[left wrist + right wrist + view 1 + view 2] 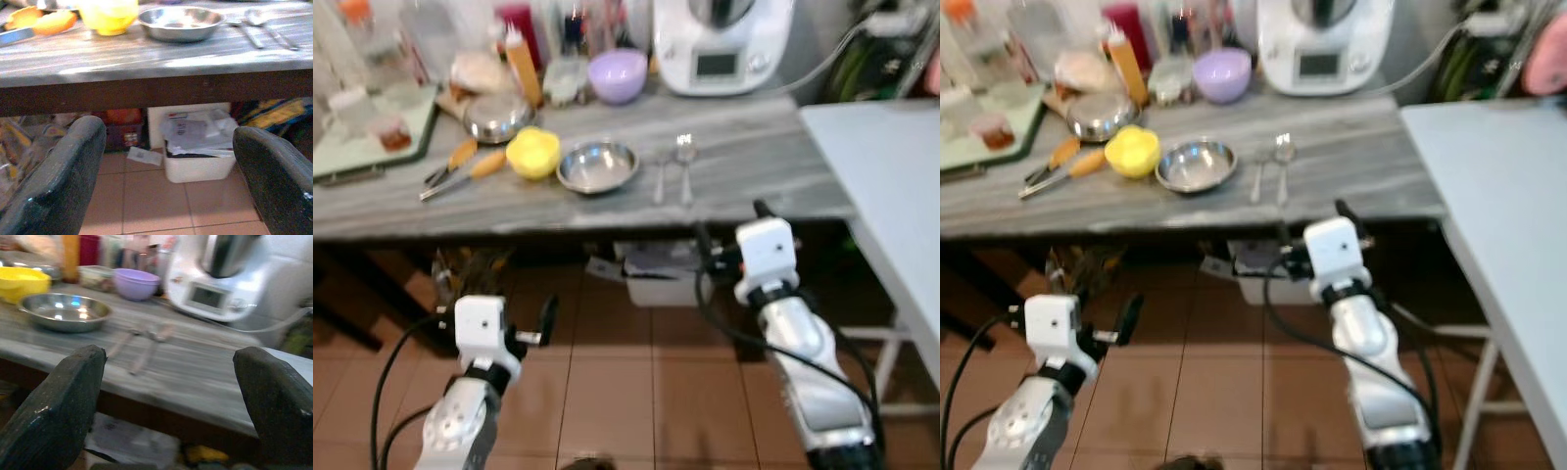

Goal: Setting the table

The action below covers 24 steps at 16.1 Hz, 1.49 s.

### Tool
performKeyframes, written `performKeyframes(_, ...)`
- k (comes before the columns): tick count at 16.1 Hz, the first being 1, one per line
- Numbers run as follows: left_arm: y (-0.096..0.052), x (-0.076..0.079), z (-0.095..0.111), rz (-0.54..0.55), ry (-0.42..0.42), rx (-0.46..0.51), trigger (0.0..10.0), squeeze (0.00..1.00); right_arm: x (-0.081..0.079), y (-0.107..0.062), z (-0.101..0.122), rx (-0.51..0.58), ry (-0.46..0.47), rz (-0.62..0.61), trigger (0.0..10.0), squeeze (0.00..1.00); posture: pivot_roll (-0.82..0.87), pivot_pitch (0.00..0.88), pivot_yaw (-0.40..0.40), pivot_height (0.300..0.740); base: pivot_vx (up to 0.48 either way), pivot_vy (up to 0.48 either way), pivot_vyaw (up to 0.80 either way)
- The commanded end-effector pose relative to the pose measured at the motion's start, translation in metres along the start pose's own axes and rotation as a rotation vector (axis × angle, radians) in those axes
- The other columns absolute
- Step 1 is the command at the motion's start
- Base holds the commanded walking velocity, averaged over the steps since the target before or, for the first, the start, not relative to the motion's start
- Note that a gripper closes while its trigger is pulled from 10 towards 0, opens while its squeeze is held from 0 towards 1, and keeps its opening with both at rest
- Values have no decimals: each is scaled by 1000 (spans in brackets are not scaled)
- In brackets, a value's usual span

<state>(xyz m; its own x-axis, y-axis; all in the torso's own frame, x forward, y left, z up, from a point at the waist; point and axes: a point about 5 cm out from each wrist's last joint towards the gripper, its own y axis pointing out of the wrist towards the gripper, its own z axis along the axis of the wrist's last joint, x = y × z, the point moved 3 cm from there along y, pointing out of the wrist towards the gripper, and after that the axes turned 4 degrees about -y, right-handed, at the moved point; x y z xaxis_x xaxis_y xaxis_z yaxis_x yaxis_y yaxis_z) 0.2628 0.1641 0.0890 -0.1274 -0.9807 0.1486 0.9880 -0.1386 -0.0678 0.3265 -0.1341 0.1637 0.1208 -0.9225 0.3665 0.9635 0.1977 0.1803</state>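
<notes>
Nothing appears laid yet. The round steel bowl (597,165) and two metal spoons (673,172) sit on the grey streaked surface (754,147), spoons at its three o'clock. Left hand (546,318) and right hand (729,227), both released and empty, hang short of its near edge; the white table (891,186) awaits.

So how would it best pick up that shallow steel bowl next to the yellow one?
Probably by the rim. The steel bowl sits upright and open on the counter, too wide to grasp whole. One finger inside and one outside its near edge, coming from above, looks best. The right gripper, open, is nearer; the spoons lie just beside it.
</notes>
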Motion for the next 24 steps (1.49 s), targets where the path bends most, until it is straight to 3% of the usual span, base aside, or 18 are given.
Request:
performKeyframes(1, 0, -5, 0, 13, 27, -10, 10000, 0, -5, 2, 3, 6, 2, 12, 10000, 0, -110, 90, 102, 740, -285, 0, 0)
performKeyframes(7, 2, -4, 0, 8, 35, -10, 10000, 0, -5, 6, -2, -26, 19, -3, 10000, 0, -110, 85, 106, 740, -301, 0, 0)
performKeyframes(18, 2, -6, -2, 17, 32, -7, 10000, 0, -2, 13, -1, -7, -43, -33, 10000, 0, -106, 89, 99, 740, -326, 0, 0)
performKeyframes(22, 1, -13, 8, 60, 27, 56, 10000, 0, -10, 4, -16, -72, 83, -26, 10000, 0, -101, 95, 108, 740, 0, 0, 0)
performKeyframes(24, 1, -12, 9, 53, 30, 59, 10000, 0, -14, 2, -19, -93, 98, -13, 10000, 0, -101, 96, 110, 740, 0, 0, 0)
